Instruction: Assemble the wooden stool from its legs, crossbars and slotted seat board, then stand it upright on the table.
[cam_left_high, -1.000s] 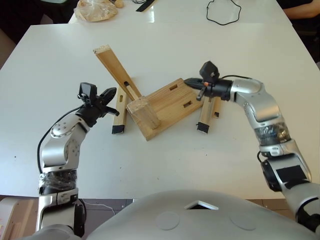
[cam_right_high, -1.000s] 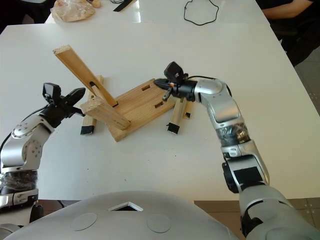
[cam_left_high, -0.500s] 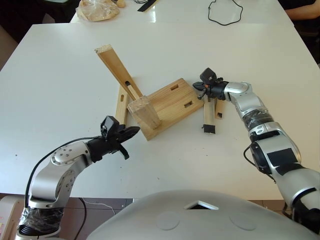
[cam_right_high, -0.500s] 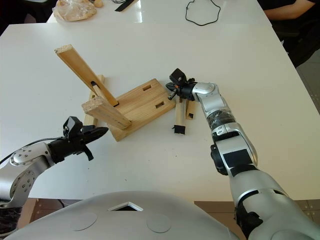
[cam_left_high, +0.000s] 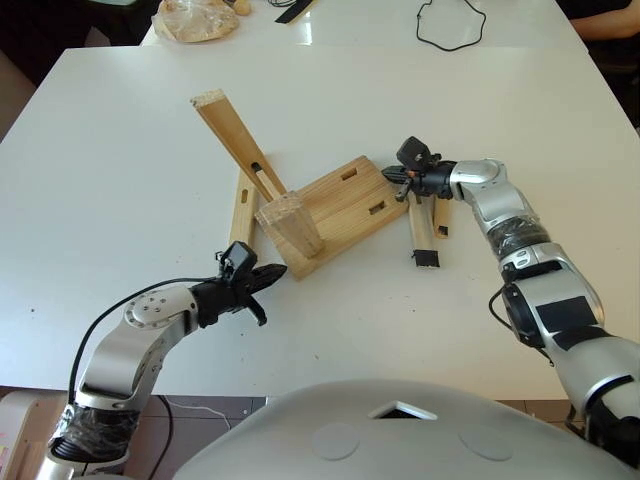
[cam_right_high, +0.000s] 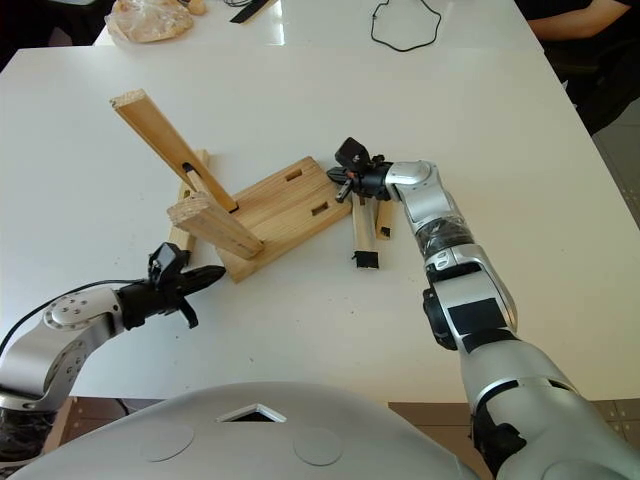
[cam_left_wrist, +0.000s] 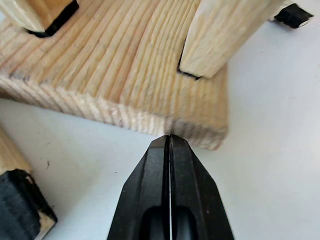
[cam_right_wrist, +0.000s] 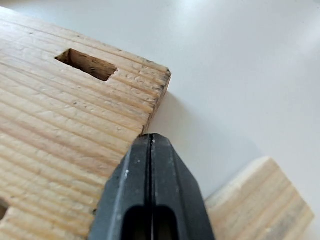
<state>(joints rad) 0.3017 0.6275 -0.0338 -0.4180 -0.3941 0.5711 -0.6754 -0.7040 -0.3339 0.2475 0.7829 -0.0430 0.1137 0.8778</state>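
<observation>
I have the left gripper (cam_left_high: 268, 283) low over the white table (cam_left_high: 120, 200), its tip just beside the near corner of the pale slotted wooden seat board (cam_left_high: 345, 205). The right gripper (cam_left_high: 392, 176) sits at the board's right corner. A long square wooden leg (cam_left_high: 230, 130) leans far-left out of the board, with a shorter wooden leg (cam_left_high: 292, 225) beside it. Loose black-tipped wooden pieces (cam_left_high: 420, 235) lie on either side.

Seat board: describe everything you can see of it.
The seat board is a pale, straight-grained wooden rectangle lying flat on the table. Two slots are empty; two legs stand slotted in its other end, leaning. The shut left claw points at its near edge, the shut right claw at its far corner.
</observation>
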